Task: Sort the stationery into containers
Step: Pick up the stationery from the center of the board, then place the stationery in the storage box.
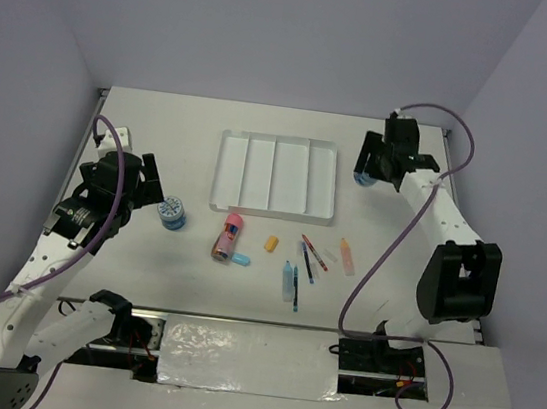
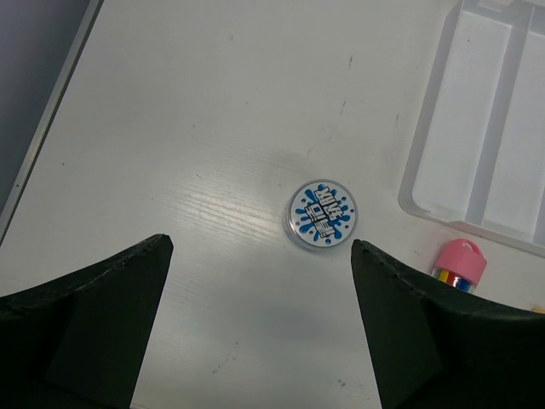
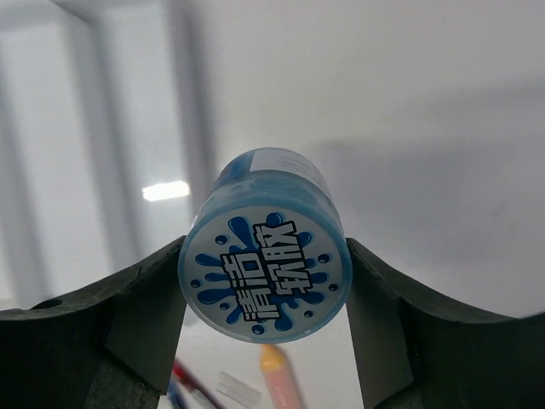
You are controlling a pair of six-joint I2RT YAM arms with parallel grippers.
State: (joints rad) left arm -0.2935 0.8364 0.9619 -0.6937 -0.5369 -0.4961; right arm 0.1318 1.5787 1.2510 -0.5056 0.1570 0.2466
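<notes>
Two blue rolls to deal with here. One blue roll (image 3: 264, 285) is pinched across its round sides by the right gripper (image 3: 264, 256), seemingly lifted off the table (image 1: 162, 129) near the far right edge, just beside the tray (image 1: 258, 172). It looks light, stiff and smooth, so probably slippery; I'd grab it mid-height across the diameter. The second roll (image 2: 323, 214) sits flat toward the left edge below the left gripper (image 2: 261, 245), which is wide open and holding nothing. The pink cylinder (image 1: 229, 237) lies off the tray's near left corner, and the pens (image 1: 309, 260) lie further right. Nothing looks in the way.
</notes>
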